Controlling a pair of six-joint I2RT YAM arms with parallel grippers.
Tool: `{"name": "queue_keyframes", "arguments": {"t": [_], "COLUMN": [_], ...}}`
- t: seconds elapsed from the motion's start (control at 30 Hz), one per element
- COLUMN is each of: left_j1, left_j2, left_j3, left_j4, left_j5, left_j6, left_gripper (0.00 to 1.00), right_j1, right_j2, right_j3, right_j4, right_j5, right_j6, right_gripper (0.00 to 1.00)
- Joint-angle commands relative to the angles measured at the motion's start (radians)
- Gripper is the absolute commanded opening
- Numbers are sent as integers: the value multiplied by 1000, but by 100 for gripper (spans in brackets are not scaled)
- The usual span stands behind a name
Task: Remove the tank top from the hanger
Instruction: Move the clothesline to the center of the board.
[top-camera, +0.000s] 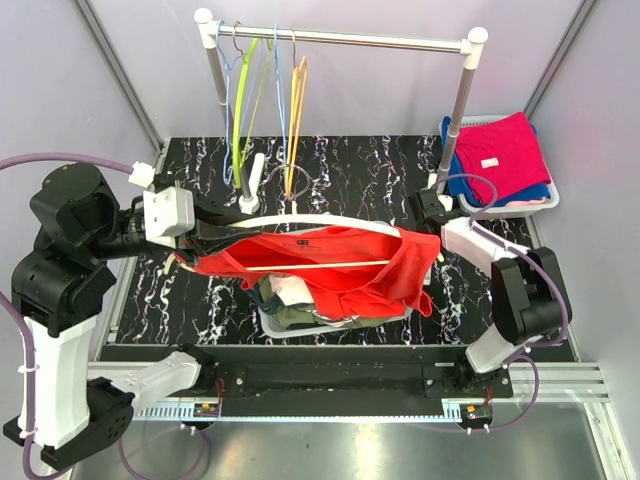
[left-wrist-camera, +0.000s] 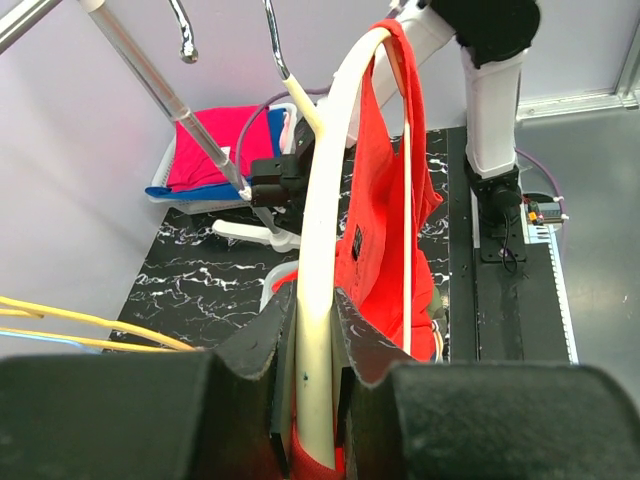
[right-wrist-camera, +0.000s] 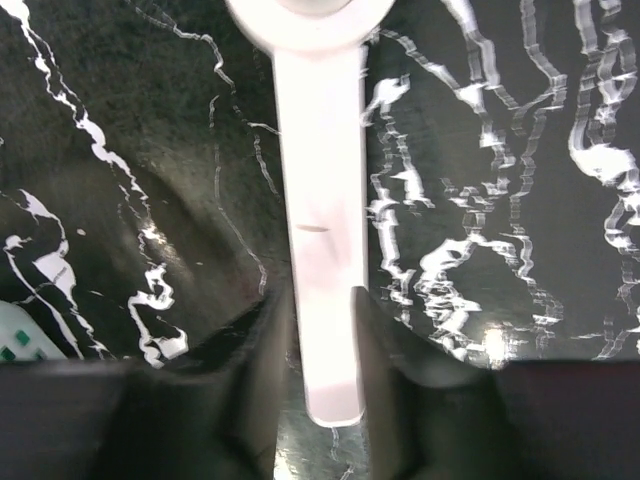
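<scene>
In the middle of the table, up in the air over a bin (top-camera: 268, 322), the red tank top (top-camera: 340, 265) hangs on the white hanger (top-camera: 330, 221), which lies long-ways from left to right. The left gripper (left-wrist-camera: 315, 320) is squeezed tight on the hanger's left end. The right gripper (right-wrist-camera: 322, 320) sits just past the right end, nearer the loose strap, with its fingers apart over the rack foot (right-wrist-camera: 320, 200) and no cloth in them. The rack (top-camera: 340, 38) is close on the far side, so I think the near side has more room to pull.
</scene>
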Motion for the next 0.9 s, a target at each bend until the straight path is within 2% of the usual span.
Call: {"name": "queue_keyframes", "arguments": {"t": [0.0, 0.07, 0.13, 0.4, 0.7, 0.87], "left_j1": [-1, -1, -1, -1, -1, -1], "left_j2": [-12, -12, -13, -15, -9, -13], "left_j3": [54, 54, 54, 60, 63, 48], "left_j4": [43, 37, 30, -1, -4, -4], "left_j5": [35, 36, 36, 33, 32, 16], "left_j6": [-9, -6, 5, 31, 34, 40], "left_gripper": [6, 6, 6, 6, 6, 5], "right_j1": [-10, -21, -41, -104, -110, -112], "right_j2": [56, 75, 84, 142, 273, 262], "right_j3": [56, 75, 101, 205, 375, 426], "right_j4": [10, 10, 3, -29, -86, -112], "right_j5": [-61, -61, -62, -93, -186, -223], "right_j6": [-2, -5, -10, -82, -94, -93], "right_gripper": [25, 23, 27, 27, 26, 23]}}
